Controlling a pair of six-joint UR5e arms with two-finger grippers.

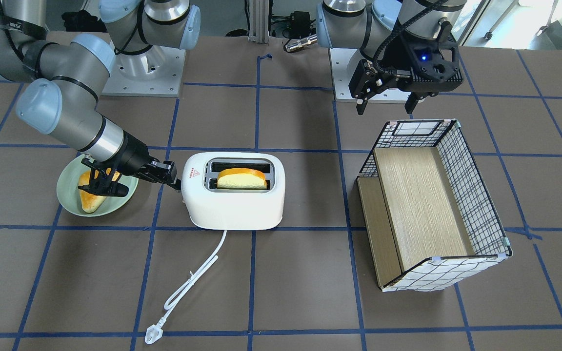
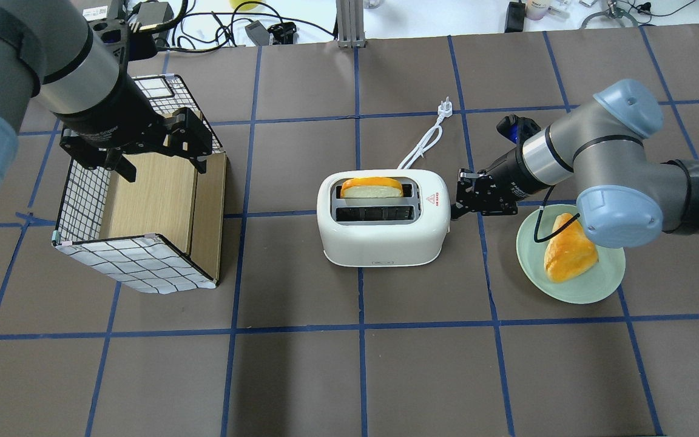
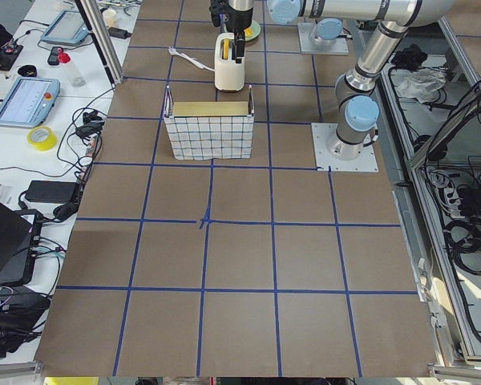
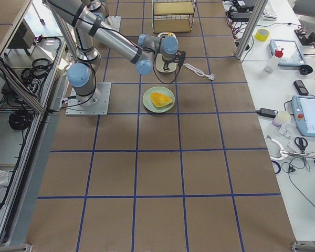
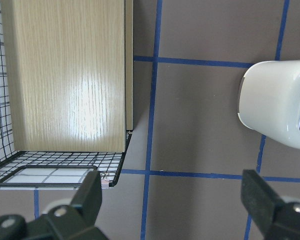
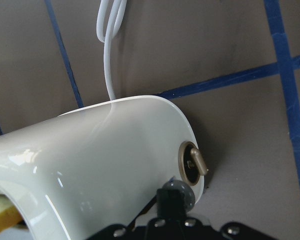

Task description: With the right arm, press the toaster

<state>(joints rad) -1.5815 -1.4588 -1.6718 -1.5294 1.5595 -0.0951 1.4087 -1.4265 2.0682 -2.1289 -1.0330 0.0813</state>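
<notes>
The white toaster [image 1: 234,204] stands mid-table with a bread slice [image 1: 242,178] in one slot; it also shows in the overhead view [image 2: 383,243]. Its cord [image 1: 193,280] trails to a plug [image 1: 153,335]. My right gripper [image 2: 462,195] is shut, with its tips against the toaster's end by the red triangle mark. In the right wrist view the fingertip [image 6: 172,197] sits just under a brass knob [image 6: 192,162] on that end of the toaster [image 6: 105,160]. The lever is hidden. My left gripper [image 2: 143,152] is open and empty above the basket.
A green plate [image 2: 574,291] with a bread piece [image 2: 568,255] lies under my right forearm, beside the toaster. A wire basket [image 1: 471,195] with a wooden insert lies on its side on the toaster's other side. Blue tape lines grid the brown table.
</notes>
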